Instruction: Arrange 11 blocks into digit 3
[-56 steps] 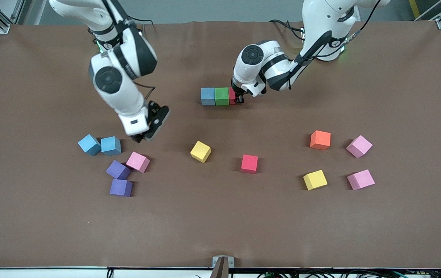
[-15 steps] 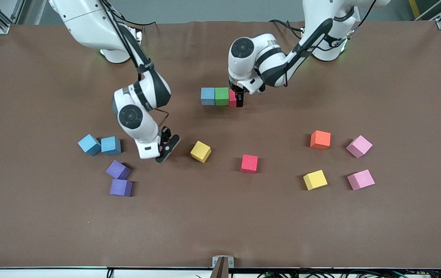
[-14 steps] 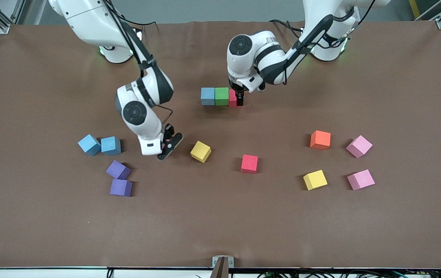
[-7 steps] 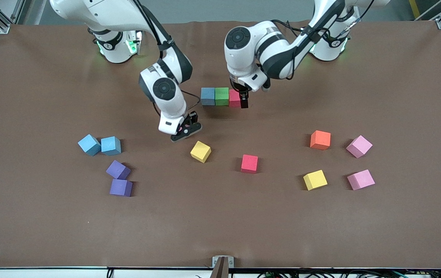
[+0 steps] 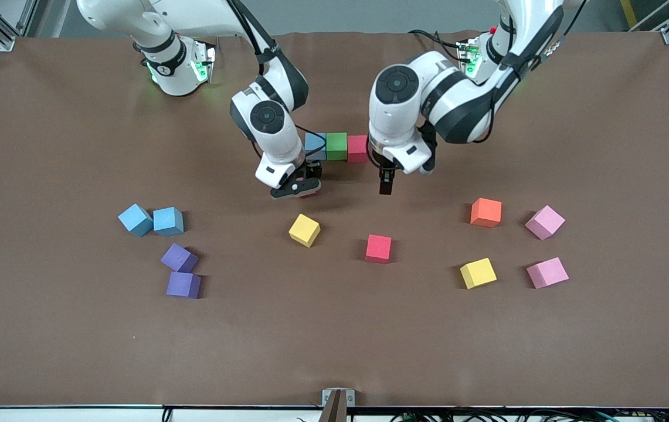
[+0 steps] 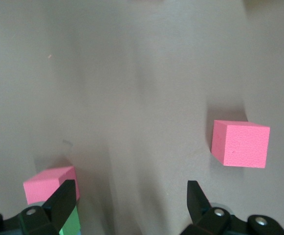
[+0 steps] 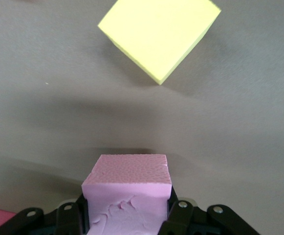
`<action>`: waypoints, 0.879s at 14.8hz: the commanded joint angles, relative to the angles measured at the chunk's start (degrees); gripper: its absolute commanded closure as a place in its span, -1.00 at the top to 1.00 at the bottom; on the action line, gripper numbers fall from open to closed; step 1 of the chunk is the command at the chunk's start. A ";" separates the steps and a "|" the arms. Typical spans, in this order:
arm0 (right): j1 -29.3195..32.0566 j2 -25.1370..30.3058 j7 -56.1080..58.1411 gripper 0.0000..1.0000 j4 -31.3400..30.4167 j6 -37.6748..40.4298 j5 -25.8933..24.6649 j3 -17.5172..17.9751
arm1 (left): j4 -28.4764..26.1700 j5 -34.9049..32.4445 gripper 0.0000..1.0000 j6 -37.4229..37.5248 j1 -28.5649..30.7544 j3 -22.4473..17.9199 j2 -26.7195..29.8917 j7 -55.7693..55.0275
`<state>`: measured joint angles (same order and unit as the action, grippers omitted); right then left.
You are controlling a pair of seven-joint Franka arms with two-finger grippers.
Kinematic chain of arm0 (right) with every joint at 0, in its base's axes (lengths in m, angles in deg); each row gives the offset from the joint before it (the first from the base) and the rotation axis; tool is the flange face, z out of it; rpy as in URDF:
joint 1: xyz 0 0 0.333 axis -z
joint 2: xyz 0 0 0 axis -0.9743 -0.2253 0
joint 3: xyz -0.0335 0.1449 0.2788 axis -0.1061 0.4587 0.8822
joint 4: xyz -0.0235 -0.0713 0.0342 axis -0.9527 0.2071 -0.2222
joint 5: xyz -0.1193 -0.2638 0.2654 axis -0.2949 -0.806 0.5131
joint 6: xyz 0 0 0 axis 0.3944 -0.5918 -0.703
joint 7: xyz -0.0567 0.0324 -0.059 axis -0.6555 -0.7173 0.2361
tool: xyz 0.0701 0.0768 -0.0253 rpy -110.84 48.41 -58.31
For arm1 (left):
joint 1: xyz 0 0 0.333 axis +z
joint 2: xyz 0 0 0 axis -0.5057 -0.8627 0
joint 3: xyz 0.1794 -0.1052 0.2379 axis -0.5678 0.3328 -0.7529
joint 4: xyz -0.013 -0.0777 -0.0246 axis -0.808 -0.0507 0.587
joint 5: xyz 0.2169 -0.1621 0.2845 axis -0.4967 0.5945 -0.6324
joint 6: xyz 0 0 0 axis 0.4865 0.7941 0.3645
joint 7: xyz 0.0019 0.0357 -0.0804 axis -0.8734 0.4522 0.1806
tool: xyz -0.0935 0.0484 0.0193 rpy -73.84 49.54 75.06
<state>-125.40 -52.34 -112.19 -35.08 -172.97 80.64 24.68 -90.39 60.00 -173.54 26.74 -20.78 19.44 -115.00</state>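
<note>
Three blocks placed so far: blue point(image 5: 314, 145), green point(image 5: 336, 146) and red point(image 5: 357, 148) touching in a row. Right hand point(image 5: 295, 186) clamped on a pink block point(image 7: 127, 193), just in front of that row; left hand point(image 5: 385, 183) wide and empty over bare worktop point(image 5: 334, 340). Eleven still to place, the loose ones scattered nearer the front camera.

matt, finely pitted foam pink block point(image 7: 127, 196); dull brown table point(image 5: 334, 340); glossy white plastic arm shells.

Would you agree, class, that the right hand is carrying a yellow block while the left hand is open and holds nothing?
Not quite. The block in the right hand is pink, not yellow, as the right wrist view shows; the nearest yellow block lies loose on the table. The rest stands: the left hand is open and holds nothing.
</note>
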 commanded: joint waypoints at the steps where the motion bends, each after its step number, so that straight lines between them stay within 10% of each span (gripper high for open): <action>1: -2.64 0.71 -4.57 -0.34 -1.98 -2.35 1.57 -0.46 | 1.55 -1.49 1.00 1.38 0.29 -1.00 -1.84 8.18; 13: -6.42 -2.55 -10.21 -0.34 -1.89 -1.74 1.40 -0.64 | 16.57 -4.83 1.00 2.08 0.29 -15.67 -11.76 36.75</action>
<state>-130.65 -54.46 -121.81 -36.29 -174.42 80.87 24.57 -77.26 56.15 -173.25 27.38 -34.18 9.42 -83.12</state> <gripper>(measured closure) 0.441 0.000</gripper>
